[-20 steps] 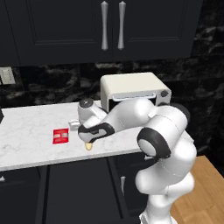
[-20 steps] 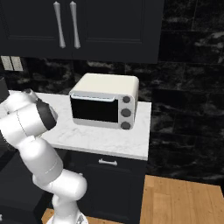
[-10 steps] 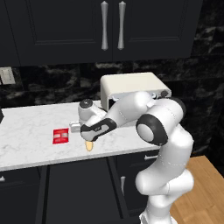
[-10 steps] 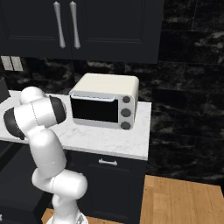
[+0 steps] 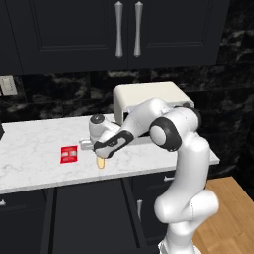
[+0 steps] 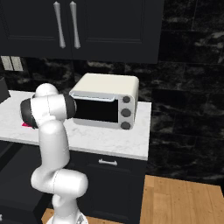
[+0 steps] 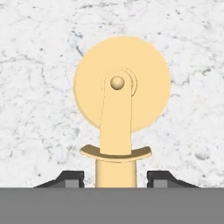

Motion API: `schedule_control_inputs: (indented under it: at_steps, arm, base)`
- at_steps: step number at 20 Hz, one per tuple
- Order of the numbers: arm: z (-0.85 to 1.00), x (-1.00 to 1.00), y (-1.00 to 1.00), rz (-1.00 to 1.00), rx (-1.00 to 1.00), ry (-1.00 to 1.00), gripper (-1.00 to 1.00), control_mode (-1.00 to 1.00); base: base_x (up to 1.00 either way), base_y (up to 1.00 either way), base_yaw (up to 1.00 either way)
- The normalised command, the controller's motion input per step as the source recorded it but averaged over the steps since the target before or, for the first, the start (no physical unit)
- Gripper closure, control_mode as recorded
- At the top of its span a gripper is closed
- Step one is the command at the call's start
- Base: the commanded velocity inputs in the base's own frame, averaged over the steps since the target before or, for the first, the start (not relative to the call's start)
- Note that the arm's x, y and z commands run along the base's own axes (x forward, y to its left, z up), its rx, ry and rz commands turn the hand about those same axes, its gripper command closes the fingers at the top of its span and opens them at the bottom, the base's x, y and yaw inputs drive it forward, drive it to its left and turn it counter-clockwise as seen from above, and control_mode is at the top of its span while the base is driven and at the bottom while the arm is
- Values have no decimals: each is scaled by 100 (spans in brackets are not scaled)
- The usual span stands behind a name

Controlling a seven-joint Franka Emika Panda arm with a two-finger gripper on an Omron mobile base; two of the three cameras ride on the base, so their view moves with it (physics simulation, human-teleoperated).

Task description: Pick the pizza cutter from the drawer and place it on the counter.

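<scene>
Tan and wood-coloured, the pizza cutter [image 7: 118, 122] hangs from my gripper [image 7: 114, 178], its slim handle pinched between my two dark fingertips [image 7: 70, 178] with one on either side. In the hand view the round disc head points away from me, with the small hub pin at its centre and a curved guard across the neck just beyond my fingers. White marble with faint grey veins lies behind the disc.

From the left base view, my gripper [image 5: 101, 154] points down over the counter [image 5: 34, 149], toward its near edge, and the pizza cutter's [image 5: 101, 162] disc end shows as a small tan tip below my hand, at or just above the marble; I cannot tell whether it touches. A flat red packet [image 5: 68, 154] lies on the slab just to the left of my hand, apart from the cutter. It carries some pale marking, too small to read.

A cream toaster oven [image 6: 105, 105] stands farther right on the counter [image 6: 109, 142], with a dark glass door and three knobs down its right side. No lettering on it can be made out. Black cabinets with silver handles hang above.
</scene>
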Motion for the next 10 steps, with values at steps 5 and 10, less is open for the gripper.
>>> schedule_control_inputs:
  at_steps: [5,10]
  arm:
    - [-30,53,0,0,0,0,100,-100]
    - [-23,20,0,0,0,0,100,-100]
  base:
    - [0,0,0]
    - [0,0,0]
